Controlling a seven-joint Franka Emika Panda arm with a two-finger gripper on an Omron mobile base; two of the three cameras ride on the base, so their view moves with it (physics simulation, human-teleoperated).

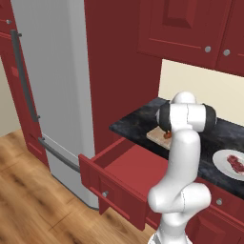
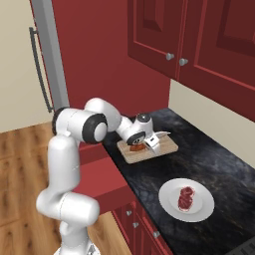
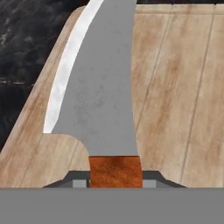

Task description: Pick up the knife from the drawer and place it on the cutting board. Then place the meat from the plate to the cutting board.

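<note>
Starting at your left, the drawer (image 1: 125, 167) stands pulled out, its red floor bare. Next, your tool (image 2: 149, 143) is clamped on the knife (image 3: 98, 87) by its brown handle, blade over the cutting board (image 2: 130, 154) and reaching toward the board's far edge. To the right, dark table (image 2: 209, 154) lies bare up to the plate (image 2: 169, 199) with the meat (image 2: 186, 197).

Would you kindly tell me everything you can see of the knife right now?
The knife has a short, wide, silver-grey blade with a bright curved edge and a reddish-brown wooden handle. The gripper is shut on the handle, with the blade pointing away from the hand over the cutting board. In the right base view it sits above the board's middle; whether the blade touches the wood cannot be told.
</note>
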